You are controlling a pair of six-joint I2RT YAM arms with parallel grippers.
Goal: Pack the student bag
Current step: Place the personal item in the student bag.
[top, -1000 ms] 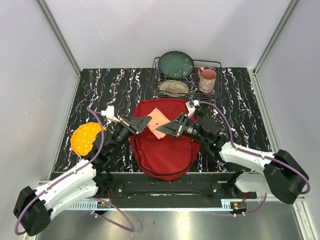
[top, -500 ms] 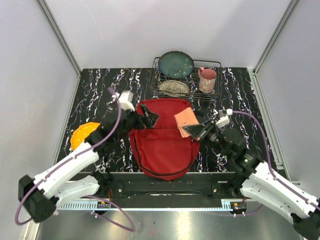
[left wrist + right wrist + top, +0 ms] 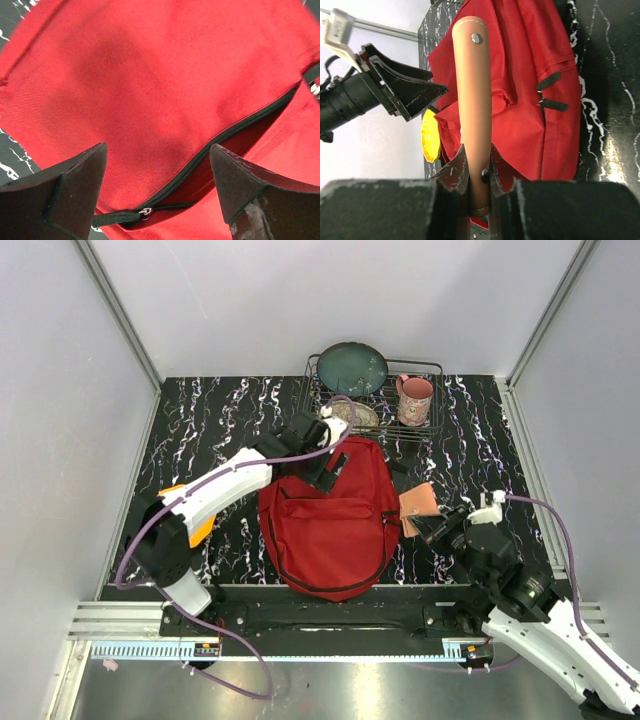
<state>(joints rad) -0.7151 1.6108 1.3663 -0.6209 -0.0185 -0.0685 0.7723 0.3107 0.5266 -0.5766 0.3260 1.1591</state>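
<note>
The student bag (image 3: 330,520), a big red backpack, lies flat in the middle of the table. My left gripper (image 3: 327,462) hovers open over its top end, with nothing between the fingers. In the left wrist view the bag (image 3: 150,80) fills the frame under my left gripper (image 3: 157,150). Its black zipper (image 3: 225,135) is partly undone, and the pull strap (image 3: 117,217) lies between the fingertips. My right gripper (image 3: 426,524) is off the bag's right side, shut on a flat tan case (image 3: 418,502). The case (image 3: 472,90) stands edge-on in my right gripper (image 3: 476,167).
A wire dish rack (image 3: 432,368) at the back holds a green plate (image 3: 352,367), a patterned plate (image 3: 362,418) and a pink mug (image 3: 414,399). An orange object (image 3: 200,527) lies left of the bag, partly behind my left arm.
My left gripper opened and swung from the bag's left edge to its top end. My right gripper carried the tan case off the bag to the right.
</note>
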